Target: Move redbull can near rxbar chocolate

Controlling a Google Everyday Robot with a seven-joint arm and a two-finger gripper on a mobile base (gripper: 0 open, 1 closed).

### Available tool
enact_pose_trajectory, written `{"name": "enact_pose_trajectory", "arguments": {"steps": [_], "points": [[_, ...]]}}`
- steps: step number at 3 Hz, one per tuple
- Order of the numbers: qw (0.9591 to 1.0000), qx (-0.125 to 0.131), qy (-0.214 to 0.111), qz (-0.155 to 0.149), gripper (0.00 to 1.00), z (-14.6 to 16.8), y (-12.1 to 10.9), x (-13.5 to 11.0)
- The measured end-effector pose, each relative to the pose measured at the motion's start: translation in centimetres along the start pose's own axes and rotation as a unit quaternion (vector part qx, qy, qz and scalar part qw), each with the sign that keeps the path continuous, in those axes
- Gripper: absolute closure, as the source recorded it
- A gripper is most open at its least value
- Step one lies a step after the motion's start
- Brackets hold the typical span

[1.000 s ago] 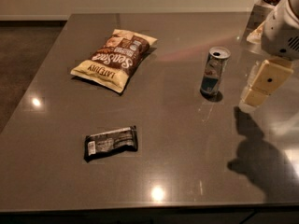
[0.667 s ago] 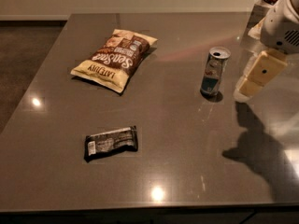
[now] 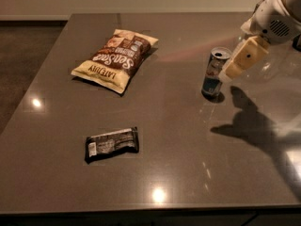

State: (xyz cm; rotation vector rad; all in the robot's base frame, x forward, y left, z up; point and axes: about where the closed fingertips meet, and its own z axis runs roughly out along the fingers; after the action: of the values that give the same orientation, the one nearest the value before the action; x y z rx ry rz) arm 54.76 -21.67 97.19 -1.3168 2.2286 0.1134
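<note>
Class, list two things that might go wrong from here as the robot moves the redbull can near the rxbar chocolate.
The hand hangs close beside the top of the tall, slim redbull can; a sideways nudge might topple it. The rxbar chocolate lies well across the table, so a weak grip might drop the can on the long carry.

Glossy table (image 3: 155, 182) mirroring lights, shiny metal redbull can (image 3: 211, 76), glossy-wrapped rxbar chocolate (image 3: 112, 144), my matt cream gripper (image 3: 228, 73) just beside the can
</note>
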Motion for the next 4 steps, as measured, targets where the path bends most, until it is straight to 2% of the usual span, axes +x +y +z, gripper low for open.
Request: {"name": "enact_pose_trajectory", "arguments": {"steps": [1,2,3,4], "points": [[0.9994,-0.011,-0.024,0.021,0.0,1.7,-1.2,-0.8],[0.9981,-0.019,-0.037,0.046,0.02,3.3,-2.1,-0.6],[0.9972,-0.027,-0.039,0.057,0.04,4.3,-2.3,-0.3],[0.9968,-0.034,-0.039,0.061,0.21,4.9,-2.0,-0.4]]}}
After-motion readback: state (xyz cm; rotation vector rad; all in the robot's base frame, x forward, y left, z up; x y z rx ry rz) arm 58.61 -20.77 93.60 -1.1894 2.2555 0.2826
